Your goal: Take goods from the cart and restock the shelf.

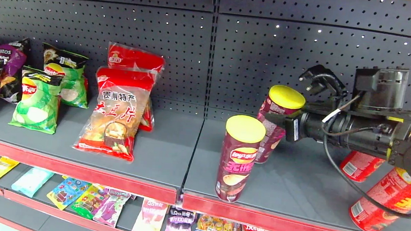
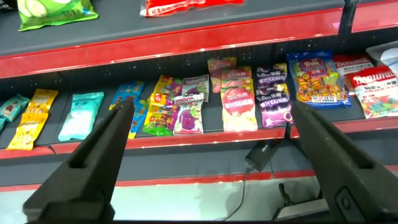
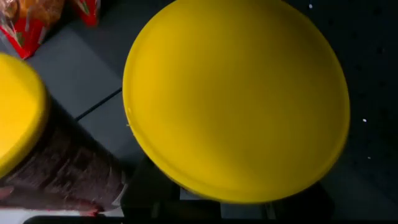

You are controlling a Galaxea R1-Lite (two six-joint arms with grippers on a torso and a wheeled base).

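Canister (image 1: 286, 97), maroon, yellow-lidded, tilted in right tool (image 1: 277, 121)

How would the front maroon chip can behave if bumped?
The front can is tall and narrow, so it probably tips easily. Round-sided, it would likely roll. It stands near the shelf edge, so might fall.

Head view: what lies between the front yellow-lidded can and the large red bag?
In the head view, only bare shelf, crossed by a board seam, separates front can and bag.

Glossy snack bags (image 1: 114, 122), seemingly matt metal shelf (image 1: 172, 146)
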